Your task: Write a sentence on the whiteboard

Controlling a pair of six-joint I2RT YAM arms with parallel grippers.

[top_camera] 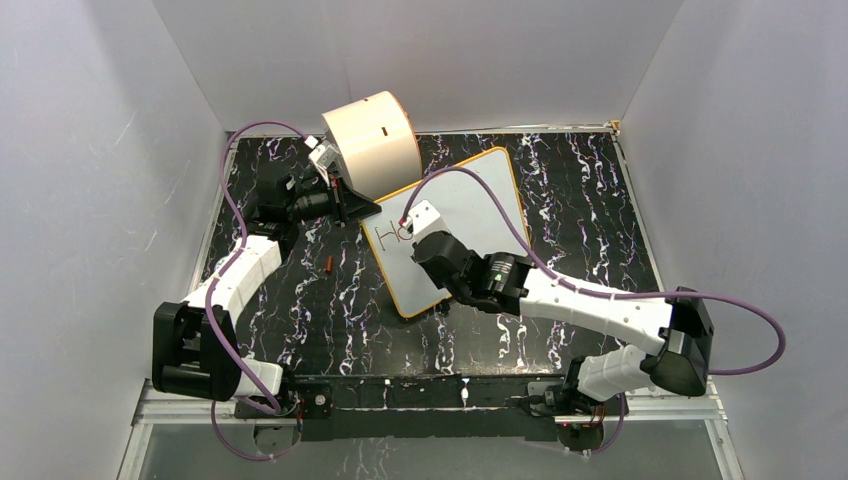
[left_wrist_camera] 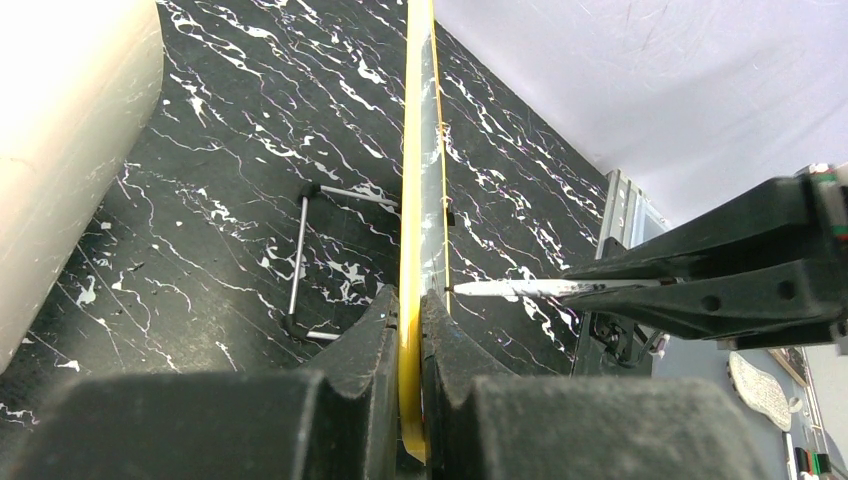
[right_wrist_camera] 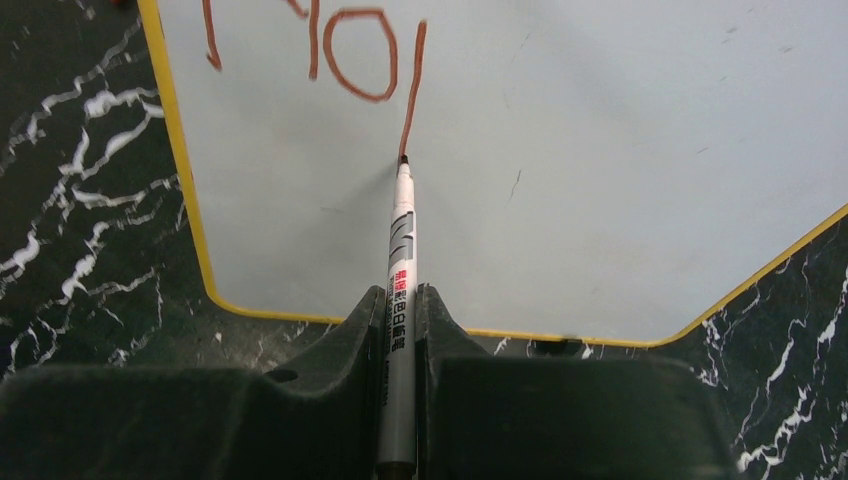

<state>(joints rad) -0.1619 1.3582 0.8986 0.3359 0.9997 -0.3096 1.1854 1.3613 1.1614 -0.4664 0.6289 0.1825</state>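
- A glossy white rectangular whiteboard [top_camera: 478,200] with a thin orange-yellow rim and rounded corners lies tilted at the centre of a black, white-veined marble-patterned table top [top_camera: 590,200].
- Thin red-brown handwritten lettering [top_camera: 390,237] sits at the board's 9 o'clock corner. The right wrist view shows it as an "H", an "o" and one long straight stroke [right_wrist_camera: 362,55].
- The left gripper [top_camera: 352,207] reaches in from 9 o'clock. Its black fingers are pressed together on the board's rim [left_wrist_camera: 411,310].
- The right gripper [right_wrist_camera: 400,305] comes in from 5 o'clock and is clamped on a slim grey and white marker pen [right_wrist_camera: 400,270].
- The marker's tip touches the board at the near end of the long stroke.
- A cream cylinder drum [top_camera: 372,135] lies on its side at 11 o'clock from the board, just beside its far edge.
- A small red-brown cap [top_camera: 329,264] lies on the table at 8 o'clock from the board, apart from it.
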